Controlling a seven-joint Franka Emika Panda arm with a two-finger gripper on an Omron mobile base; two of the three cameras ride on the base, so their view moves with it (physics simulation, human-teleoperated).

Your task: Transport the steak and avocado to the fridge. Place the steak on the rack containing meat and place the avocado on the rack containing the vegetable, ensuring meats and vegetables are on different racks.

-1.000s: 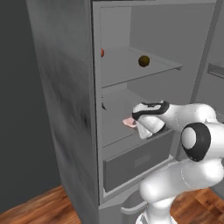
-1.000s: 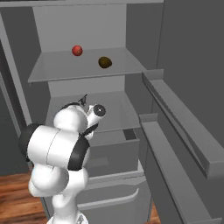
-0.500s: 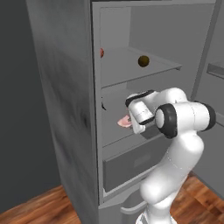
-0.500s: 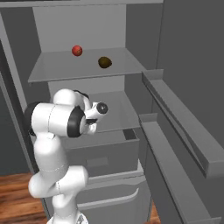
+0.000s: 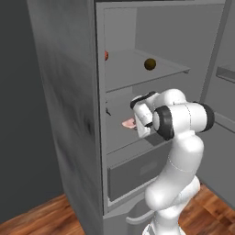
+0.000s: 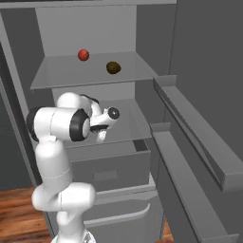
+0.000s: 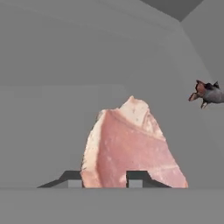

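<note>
Carrying the steak (image 7: 131, 151) into the fridge (image 5: 69, 114), the hand (image 7: 105, 177) is clamped on the pink slab, whose near end sits between the two dark fingertips in the hand view; from the left base view the steak pokes out over the front half of the middle shelf (image 6: 137, 126), seemingly just above it rather than resting on it. The avocado (image 6: 113, 67) already lies on the rack containing the vegetable (image 6: 61, 78), toward its right front, well apart from the small red item (image 6: 83, 55) at the back. A small dark meat-like piece (image 7: 206, 95) lies farther in on the middle shelf, so this looks like the meat rack. Next, I judge, the steak needs lowering flat onto the shelf and letting go, short of that piece
</note>
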